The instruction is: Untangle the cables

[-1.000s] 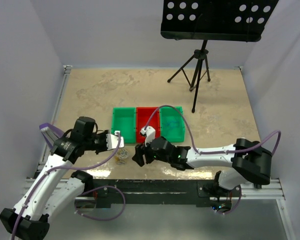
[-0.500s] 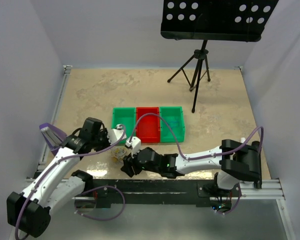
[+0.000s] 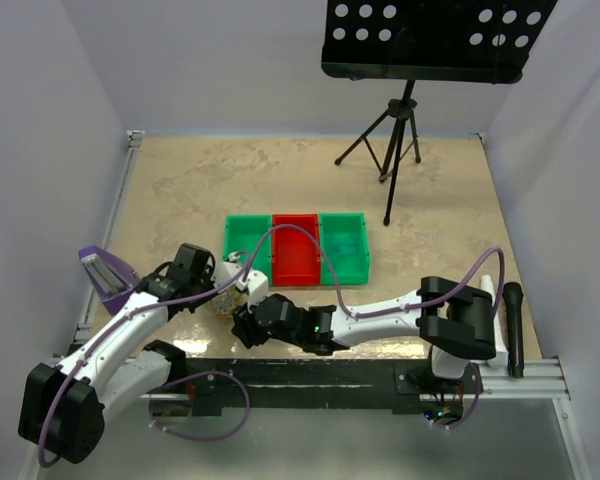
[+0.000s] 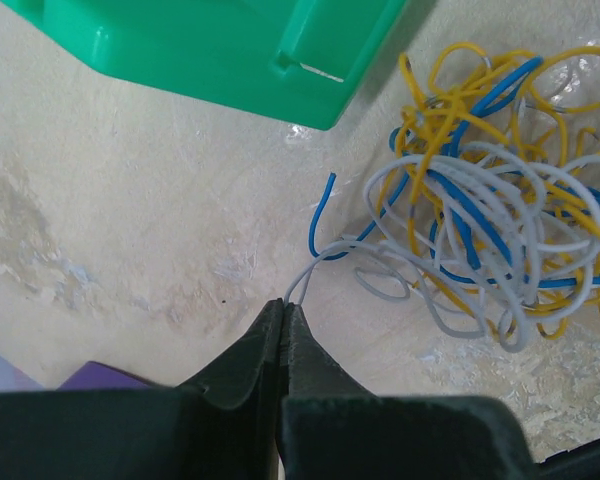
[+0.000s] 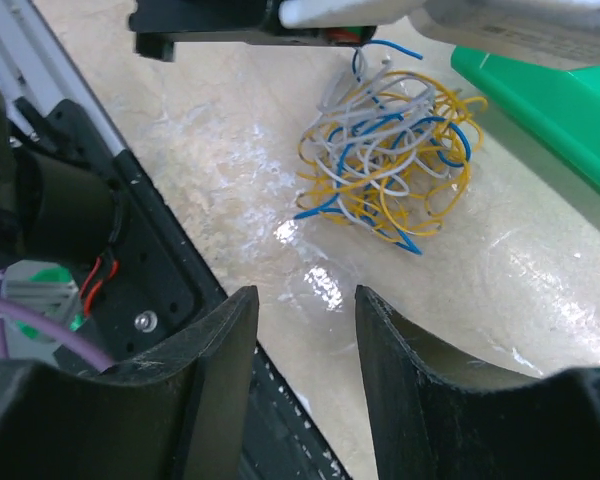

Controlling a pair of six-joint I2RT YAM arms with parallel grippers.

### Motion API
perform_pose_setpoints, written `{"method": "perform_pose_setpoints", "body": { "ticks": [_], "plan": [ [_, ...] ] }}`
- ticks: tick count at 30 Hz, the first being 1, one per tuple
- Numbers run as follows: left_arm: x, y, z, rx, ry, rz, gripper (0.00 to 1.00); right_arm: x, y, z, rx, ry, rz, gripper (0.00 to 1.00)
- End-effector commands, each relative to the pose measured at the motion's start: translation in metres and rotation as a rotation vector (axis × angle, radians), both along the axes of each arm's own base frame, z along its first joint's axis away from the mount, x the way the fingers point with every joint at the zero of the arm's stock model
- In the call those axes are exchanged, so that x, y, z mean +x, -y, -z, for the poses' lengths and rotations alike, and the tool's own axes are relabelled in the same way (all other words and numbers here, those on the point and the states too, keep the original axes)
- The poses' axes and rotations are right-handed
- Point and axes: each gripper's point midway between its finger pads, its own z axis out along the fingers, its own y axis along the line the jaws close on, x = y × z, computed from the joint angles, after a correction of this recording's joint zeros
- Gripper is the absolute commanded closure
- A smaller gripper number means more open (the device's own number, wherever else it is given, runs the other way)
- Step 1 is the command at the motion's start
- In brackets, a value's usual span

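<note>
The cables are a tangled ball of thin yellow, blue and whitish wires (image 3: 231, 299) on the table, just in front of the left green tray. In the left wrist view the ball (image 4: 480, 230) lies ahead and to the right. My left gripper (image 4: 283, 305) is shut, its tips pinching a whitish wire loop (image 4: 325, 262) that sticks out of the ball. It sits at the ball's left in the top view (image 3: 221, 291). My right gripper (image 5: 305, 300) is open and empty, low over the table just short of the ball (image 5: 385, 150), near the front edge (image 3: 243, 325).
Three trays stand in a row behind the ball: green (image 3: 247, 245), red (image 3: 295, 250), green (image 3: 343, 245). The nearest tray corner shows in both wrist views (image 4: 210, 40) (image 5: 550, 90). The black front rail (image 5: 130, 270) is beside my right fingers. A tripod stand (image 3: 395, 130) is at the back right.
My right gripper has moved left along the front edge up to the ball. My left gripper has moved down and a little outward to the ball's left side.
</note>
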Motion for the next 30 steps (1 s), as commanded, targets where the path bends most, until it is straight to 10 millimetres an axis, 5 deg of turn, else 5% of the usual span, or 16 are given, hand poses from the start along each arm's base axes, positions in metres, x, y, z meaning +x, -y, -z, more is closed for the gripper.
{"method": "perform_pose_setpoints", "body": {
  "ticks": [1, 8, 12, 16, 30],
  "plan": [
    [0.005, -0.003, -0.003, -0.004, 0.055, -0.017, 1.0, 0.018, -0.004, 0.003, -0.028, 0.014, 0.058, 0.52],
    [0.006, -0.001, -0.001, -0.004, 0.064, 0.01, 1.0, 0.03, 0.012, -0.008, -0.035, 0.182, -0.031, 0.48],
    [0.006, 0.0, 0.002, -0.008, 0.061, 0.017, 1.0, 0.032, 0.025, -0.033, 0.106, 0.327, -0.067, 0.47],
    [0.007, 0.002, 0.002, -0.014, 0.061, 0.031, 1.0, 0.034, 0.057, -0.052, 0.281, 0.438, -0.031, 0.34],
    [0.007, 0.004, 0.003, -0.012, 0.05, 0.055, 1.0, 0.047, 0.023, -0.02, 0.29, 0.445, -0.226, 0.38]
  ]
}}
